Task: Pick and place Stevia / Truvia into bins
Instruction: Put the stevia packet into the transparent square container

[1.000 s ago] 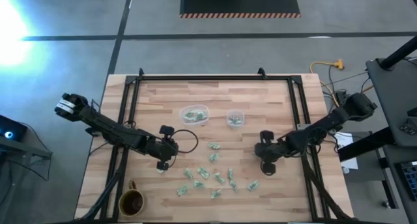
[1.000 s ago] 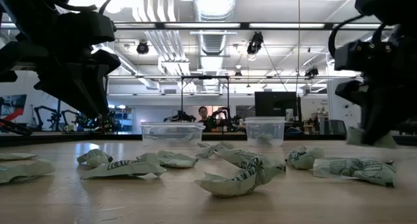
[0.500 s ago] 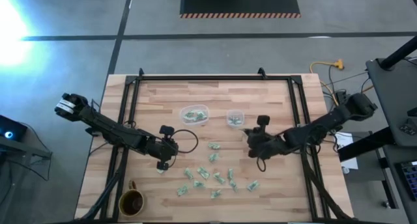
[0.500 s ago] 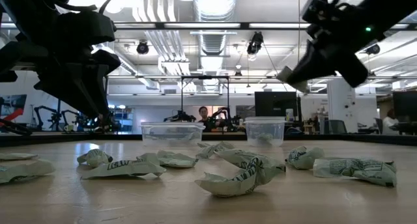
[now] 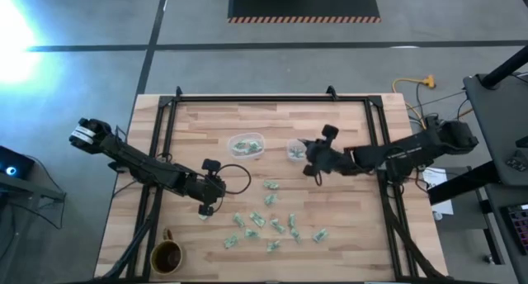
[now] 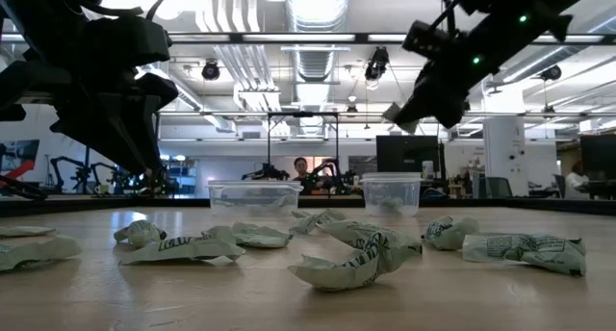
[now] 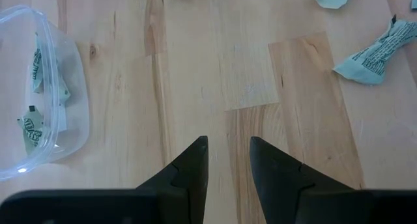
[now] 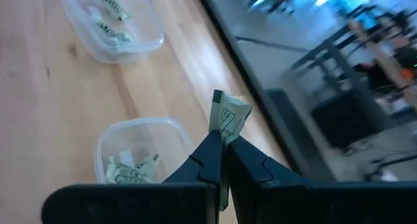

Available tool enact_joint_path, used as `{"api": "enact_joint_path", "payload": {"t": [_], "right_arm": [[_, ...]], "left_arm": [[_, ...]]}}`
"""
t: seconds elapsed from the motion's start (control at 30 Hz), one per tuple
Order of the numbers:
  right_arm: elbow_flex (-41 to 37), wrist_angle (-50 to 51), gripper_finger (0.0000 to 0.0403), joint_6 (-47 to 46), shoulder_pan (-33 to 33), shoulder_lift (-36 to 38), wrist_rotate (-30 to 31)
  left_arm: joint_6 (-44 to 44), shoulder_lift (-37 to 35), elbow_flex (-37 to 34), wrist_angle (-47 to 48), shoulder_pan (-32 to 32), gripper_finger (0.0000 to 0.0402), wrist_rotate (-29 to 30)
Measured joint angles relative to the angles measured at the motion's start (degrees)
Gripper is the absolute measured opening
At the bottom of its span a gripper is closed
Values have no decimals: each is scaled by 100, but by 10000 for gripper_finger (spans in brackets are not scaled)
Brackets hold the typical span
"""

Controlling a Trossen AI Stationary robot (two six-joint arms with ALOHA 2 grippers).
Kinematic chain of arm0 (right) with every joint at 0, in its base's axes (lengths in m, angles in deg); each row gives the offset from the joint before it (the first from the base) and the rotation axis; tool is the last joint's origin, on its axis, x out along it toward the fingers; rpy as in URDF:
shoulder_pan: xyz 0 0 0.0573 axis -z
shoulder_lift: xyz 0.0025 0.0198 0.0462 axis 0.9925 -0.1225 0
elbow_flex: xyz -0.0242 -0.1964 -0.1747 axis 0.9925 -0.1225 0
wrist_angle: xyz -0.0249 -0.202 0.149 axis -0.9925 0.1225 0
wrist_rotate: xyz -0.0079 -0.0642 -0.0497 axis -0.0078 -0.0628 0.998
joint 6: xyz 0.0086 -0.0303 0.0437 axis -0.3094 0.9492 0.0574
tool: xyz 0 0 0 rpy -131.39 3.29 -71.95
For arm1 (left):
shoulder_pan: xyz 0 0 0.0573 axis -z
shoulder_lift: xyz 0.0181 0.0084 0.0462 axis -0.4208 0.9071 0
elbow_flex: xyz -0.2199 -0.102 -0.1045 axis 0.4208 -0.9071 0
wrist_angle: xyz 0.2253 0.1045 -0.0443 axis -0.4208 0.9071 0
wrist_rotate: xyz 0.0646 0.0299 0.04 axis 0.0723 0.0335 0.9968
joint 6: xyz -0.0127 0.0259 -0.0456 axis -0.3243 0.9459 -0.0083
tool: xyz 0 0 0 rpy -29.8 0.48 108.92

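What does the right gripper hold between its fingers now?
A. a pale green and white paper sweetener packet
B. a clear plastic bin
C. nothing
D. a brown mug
A: the right gripper is shut on a pale green and white paper sweetener packet.

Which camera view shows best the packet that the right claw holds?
The right wrist view: the packet sticks out pinched in the shut right claw, above the small bin. The high and low views show that claw but not clearly the packet; the left wrist view misses both.
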Motion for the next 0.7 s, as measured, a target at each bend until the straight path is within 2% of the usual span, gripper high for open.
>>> {"api": "enact_joint_path", "payload": {"t": [0.17, 0.57, 0.7], "right_arm": [[-41, -430, 9, 18, 461, -223, -644], [-47, -555, 9, 50, 779, -1001, -759], [-49, -670, 10, 266, 779, -1152, -1129]], "left_arm": [[2, 0, 0, -4, -1, 96, 0], [48, 0, -2, -31, -1, 96, 2], [48, 0, 0, -32, -1, 96, 2]]}}
